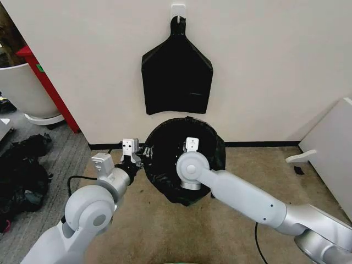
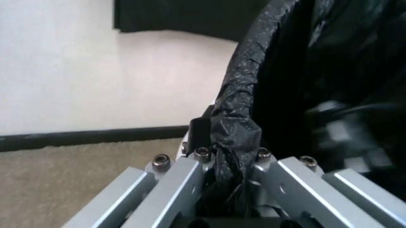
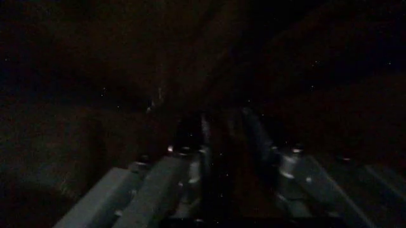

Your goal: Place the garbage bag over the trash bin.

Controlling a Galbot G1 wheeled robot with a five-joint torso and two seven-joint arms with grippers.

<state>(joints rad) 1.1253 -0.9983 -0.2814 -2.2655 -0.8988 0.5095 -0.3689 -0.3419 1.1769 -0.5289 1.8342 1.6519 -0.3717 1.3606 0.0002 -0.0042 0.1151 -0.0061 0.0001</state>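
**Bag being held up and spread open in the air**

The crinkly, glossy black thin-plastic garbage bag (image 1: 165, 144) is held up in the air near the wall, already spread round; the walls of the small round trash bin cannot be seen. The left pincer (image 2: 231, 142) is closed on a bunched fold of the bag's edge at the left side of the bag's mouth. The right pincer (image 1: 192, 147) reaches down into the bag's mouth; whether it is wide or narrow I cannot tell, as its wrist view is nearly black.

Once the bag is at the bin, I judge the left pincer should keep the fold taut and draw it down outside the rim, while the right arm presses the film against the inner wall without snagging it. Thin plastic tears easily, so pulls should be gentle.

The bin's rim is unseen, so whether the bag is over it yet is unclear. A flat black bag bunch (image 1: 177, 77) hangs on the white wall (image 1: 275, 66) above.
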